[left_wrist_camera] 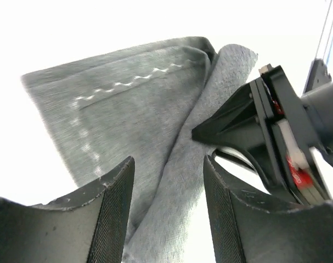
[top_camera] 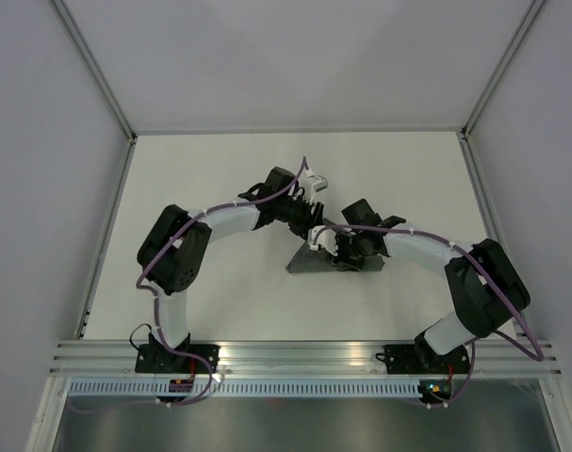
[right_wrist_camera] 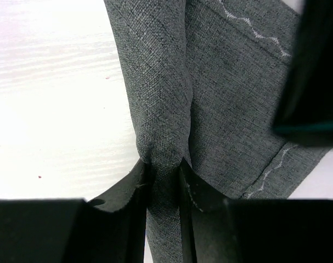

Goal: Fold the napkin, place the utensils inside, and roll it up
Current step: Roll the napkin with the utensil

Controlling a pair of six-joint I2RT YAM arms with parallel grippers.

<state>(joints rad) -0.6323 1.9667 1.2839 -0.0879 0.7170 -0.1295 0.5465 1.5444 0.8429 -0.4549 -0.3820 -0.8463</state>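
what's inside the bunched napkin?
Only grey fabric shows; no utensils visible in any view. The napkin is bunched, pinched by the right tool, so its inside is covered.

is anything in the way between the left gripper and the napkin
Nothing visible does. The napkin lies straight ahead of the open left gripper, its cloth reaching between the fingers. The right gripper, shut on a fold of the napkin, sits close on one side but not in between.

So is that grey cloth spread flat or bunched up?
Bunched up: the napkin is gathered into a thick fold pinched in the right hand, with layers overlapping.
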